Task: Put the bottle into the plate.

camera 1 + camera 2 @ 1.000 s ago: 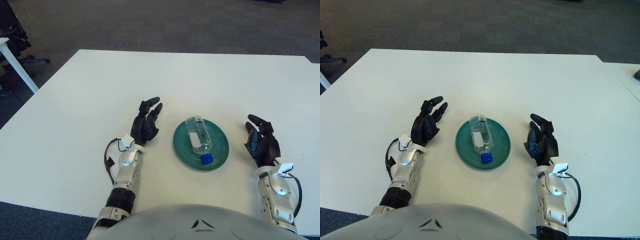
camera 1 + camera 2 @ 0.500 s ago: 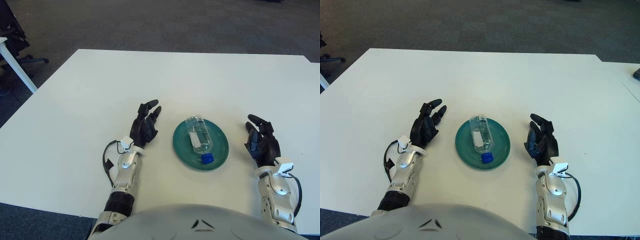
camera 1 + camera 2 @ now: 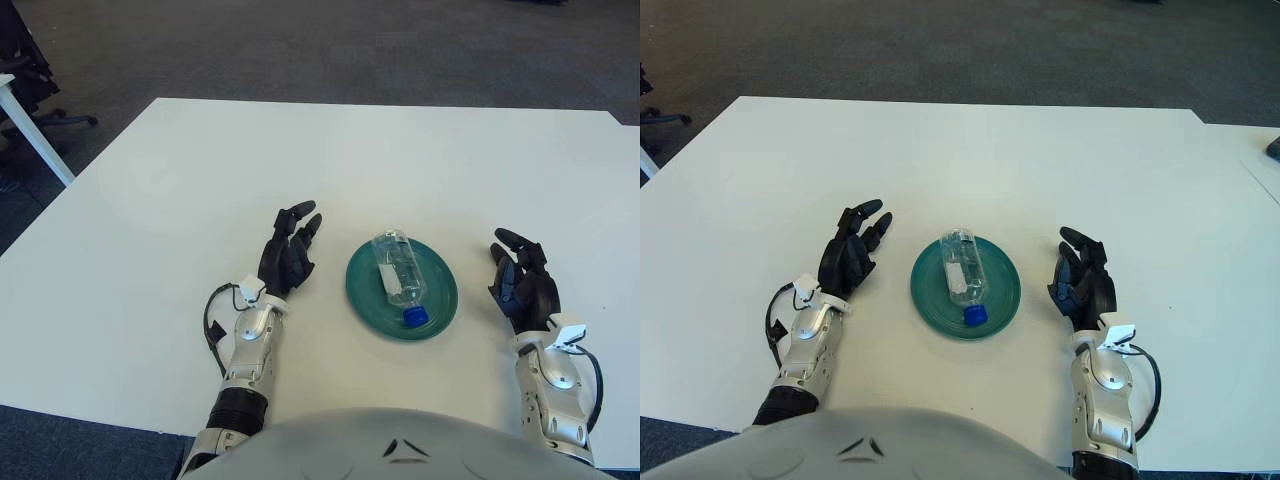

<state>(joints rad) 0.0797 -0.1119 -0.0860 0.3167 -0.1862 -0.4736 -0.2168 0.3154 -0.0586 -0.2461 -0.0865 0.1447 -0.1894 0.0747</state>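
Observation:
A clear plastic bottle (image 3: 398,276) with a blue cap lies on its side inside the green plate (image 3: 436,268), cap pointing toward me. My left hand (image 3: 286,256) shows left of the plate with its fingers spread and nothing in them. My right hand (image 3: 524,282) shows right of the plate, fingers relaxed and empty. Neither hand touches the bottle or the plate.
The plate sits on a white table (image 3: 200,180) whose front edge runs just below my forearms. Dark carpet lies beyond the far edge. Another white table's corner (image 3: 30,120) and an office chair base show at the far left.
My left hand has drawn back slightly toward me and to the left, away from the plate. The bottle, plate and right hand have not moved.

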